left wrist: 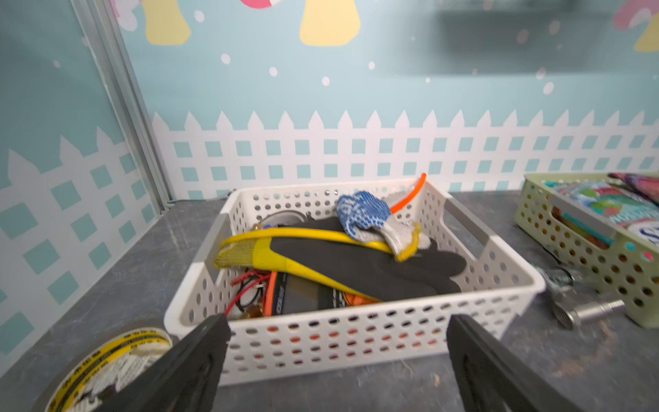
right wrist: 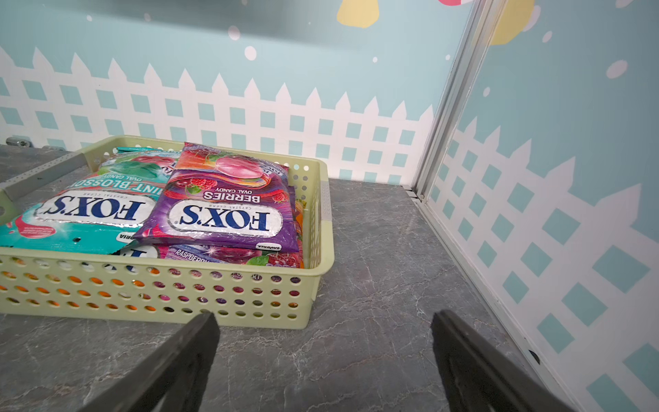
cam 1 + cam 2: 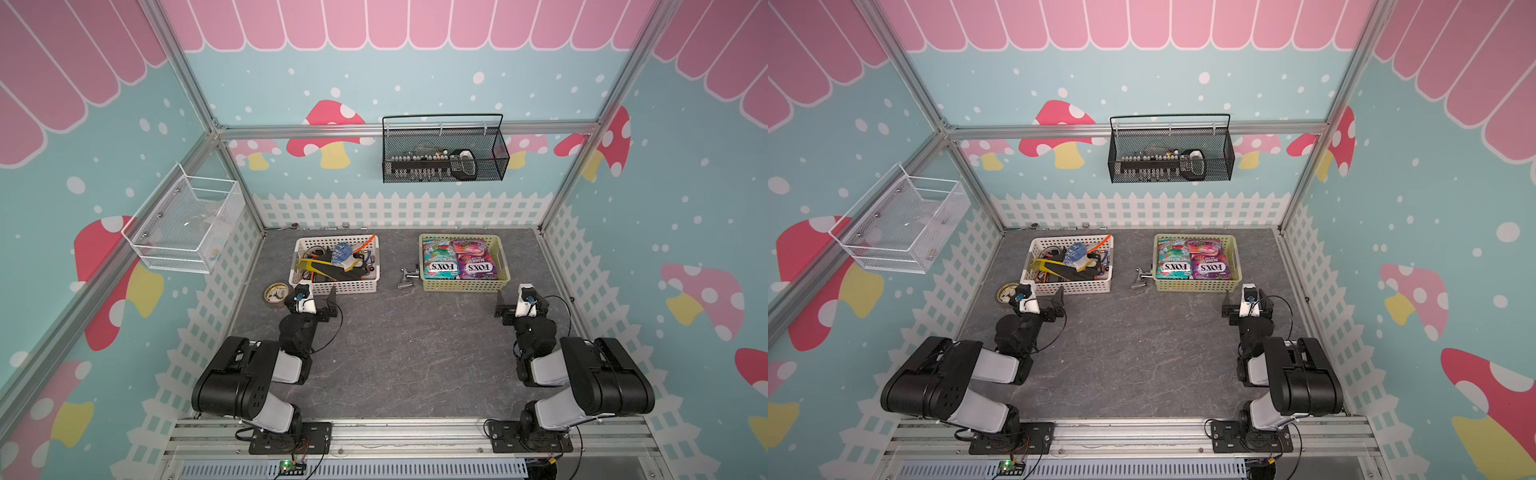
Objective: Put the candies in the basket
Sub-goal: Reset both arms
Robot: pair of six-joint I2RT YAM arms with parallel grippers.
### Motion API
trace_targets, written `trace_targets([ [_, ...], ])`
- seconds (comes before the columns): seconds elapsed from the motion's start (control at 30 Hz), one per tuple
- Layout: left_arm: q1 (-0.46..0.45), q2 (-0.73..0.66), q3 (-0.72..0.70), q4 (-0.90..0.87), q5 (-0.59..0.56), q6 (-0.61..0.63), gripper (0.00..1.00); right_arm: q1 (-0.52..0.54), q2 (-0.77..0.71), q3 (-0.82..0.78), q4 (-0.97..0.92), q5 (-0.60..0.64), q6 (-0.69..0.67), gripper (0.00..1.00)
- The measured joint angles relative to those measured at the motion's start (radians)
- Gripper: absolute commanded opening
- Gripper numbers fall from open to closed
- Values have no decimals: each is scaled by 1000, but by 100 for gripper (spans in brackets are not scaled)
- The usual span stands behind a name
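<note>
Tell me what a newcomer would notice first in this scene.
The glossy FOX'S candies, teal and purple on top, lie piled in the yellow-green basket at the far right. Next comes the white basket of gloves and wires, far left. The left gripper and right gripper hang open and empty before them.
</note>
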State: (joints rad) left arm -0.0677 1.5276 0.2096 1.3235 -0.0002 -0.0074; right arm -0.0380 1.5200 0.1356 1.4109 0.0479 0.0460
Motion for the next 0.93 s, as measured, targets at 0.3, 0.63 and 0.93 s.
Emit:
trace_targets([
  [0.3, 20, 0, 20, -32, 17, -35, 99, 19, 0, 32, -33, 58, 0, 99],
  [0.63, 20, 0, 20, -37, 17, -39, 99, 21, 0, 32, -43, 76, 0, 99],
  [0.93, 20, 0, 20, -41, 17, -41, 99, 21, 0, 32, -43, 76, 0, 99],
])
